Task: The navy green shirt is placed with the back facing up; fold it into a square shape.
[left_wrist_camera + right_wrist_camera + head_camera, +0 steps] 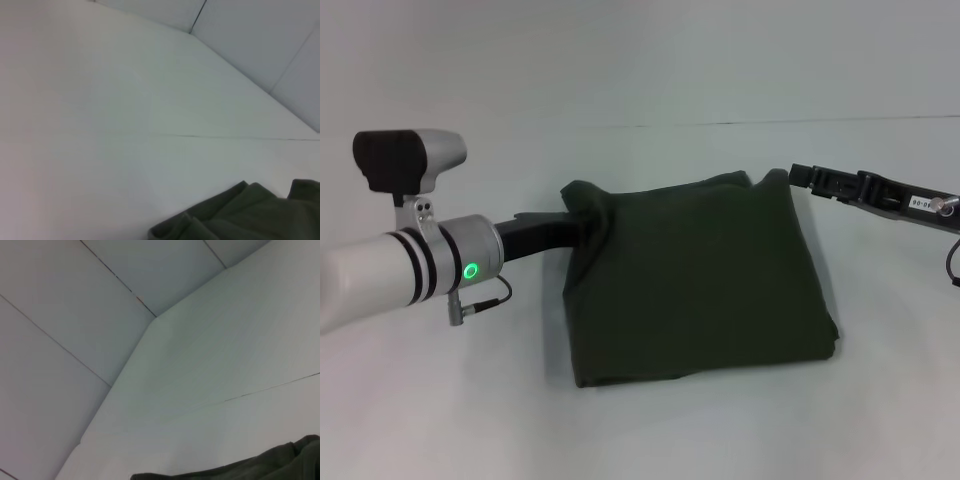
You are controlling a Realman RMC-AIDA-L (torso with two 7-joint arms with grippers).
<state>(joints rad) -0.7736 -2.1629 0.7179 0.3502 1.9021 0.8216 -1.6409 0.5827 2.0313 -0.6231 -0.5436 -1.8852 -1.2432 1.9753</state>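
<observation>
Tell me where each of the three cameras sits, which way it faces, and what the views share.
Head view: high on the robot, facing forward and down at the dark olive-green fabric shirt folded on the white table; left gripper and right gripper at its far corners.
Left wrist view: on the left arm, low over the table toward the walls; none of the robot shows, only the shirt's edge.
Right wrist view: similar, on the right arm; shirt edge.
All three share shirt and table.

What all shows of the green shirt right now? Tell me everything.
The navy green shirt is dark olive, soft fabric, plain on top, folded into a rough square, layered edges at the near right corner. It lies flat on the white table. The left claw meets its far left corner, the right claw its far right corner.
</observation>
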